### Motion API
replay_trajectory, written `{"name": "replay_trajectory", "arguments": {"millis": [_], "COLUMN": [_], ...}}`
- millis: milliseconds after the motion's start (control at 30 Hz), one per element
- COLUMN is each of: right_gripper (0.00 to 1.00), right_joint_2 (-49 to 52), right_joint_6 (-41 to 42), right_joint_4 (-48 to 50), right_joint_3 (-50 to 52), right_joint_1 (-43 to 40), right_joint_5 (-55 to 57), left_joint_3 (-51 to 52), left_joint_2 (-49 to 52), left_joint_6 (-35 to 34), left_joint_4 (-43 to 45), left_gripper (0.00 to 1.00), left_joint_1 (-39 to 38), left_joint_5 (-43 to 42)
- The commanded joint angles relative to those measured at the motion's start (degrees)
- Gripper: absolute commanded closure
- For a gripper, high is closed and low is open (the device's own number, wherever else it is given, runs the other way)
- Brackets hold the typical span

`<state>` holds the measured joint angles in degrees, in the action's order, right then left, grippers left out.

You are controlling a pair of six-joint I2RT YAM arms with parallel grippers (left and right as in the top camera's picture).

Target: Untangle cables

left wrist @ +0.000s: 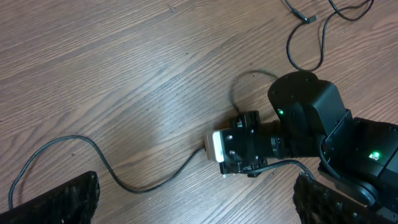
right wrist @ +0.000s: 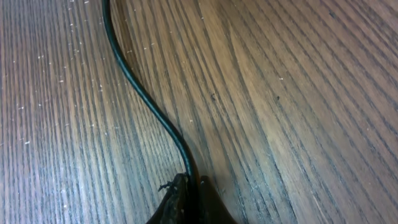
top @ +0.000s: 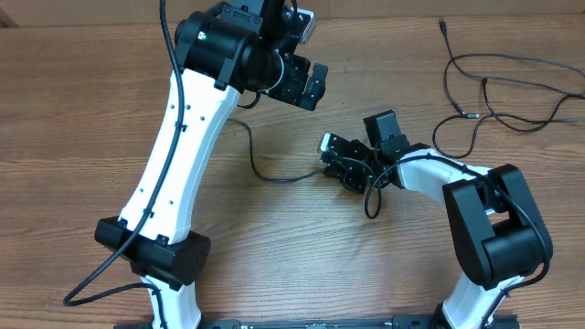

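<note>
Now my right gripper (right wrist: 190, 200) is pinched tight on one black cable (right wrist: 144, 93), which curves away across the wooden table (right wrist: 298, 93). My left gripper (top: 309, 84) hangs wide apart, holding nothing. The other cables (top: 498, 96) lie looped well apart, toward the far right edge.

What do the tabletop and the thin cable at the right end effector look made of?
Tabletop: wood or wood-look laminate, matte, with visible grain lines. Cable: likely a rubber or plastic jacket, smooth black with slight sheen, curving loosely.
</note>
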<state>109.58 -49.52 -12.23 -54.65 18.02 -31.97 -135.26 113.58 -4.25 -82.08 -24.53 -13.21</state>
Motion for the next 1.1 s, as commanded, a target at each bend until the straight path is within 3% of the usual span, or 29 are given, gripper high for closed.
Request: {"name": "replay_trajectory", "arguments": {"millis": [0,100,600,800,1067], "right_gripper": [0.96,0.96,0.96,0.96,0.96], "right_joint_2": [1.1,1.1,0.0,-7.6,-25.7], "right_joint_6": [0.2,0.9,25.0,25.7,33.1], "right_joint_4": [-0.3,-1.2,-7.5,-12.4,-14.1], "right_joint_3": [-0.1,-0.1,-0.2,-0.2,-0.3], "right_joint_1": [-0.1,-0.1,-0.3,-1.9,-4.3], "right_joint_5": [1.0,0.6,-5.0,-5.2,-5.2], "left_joint_3": [-0.9,-0.9,-0.9,-0.9,-0.9], "left_joint_2": [-0.8,-0.8,-0.8,-0.8,-0.8], "left_joint_6": [0.9,0.9,0.9,0.9,0.9], "left_joint_4": [0.0,0.0,0.0,0.0,0.0], "left_gripper": [0.00,0.00,0.00,0.00,0.00], "left_joint_1": [0.2,0.2,0.2,0.2,0.2], "left_joint_5": [0.3,0.3,0.3,0.3,0.3]}}
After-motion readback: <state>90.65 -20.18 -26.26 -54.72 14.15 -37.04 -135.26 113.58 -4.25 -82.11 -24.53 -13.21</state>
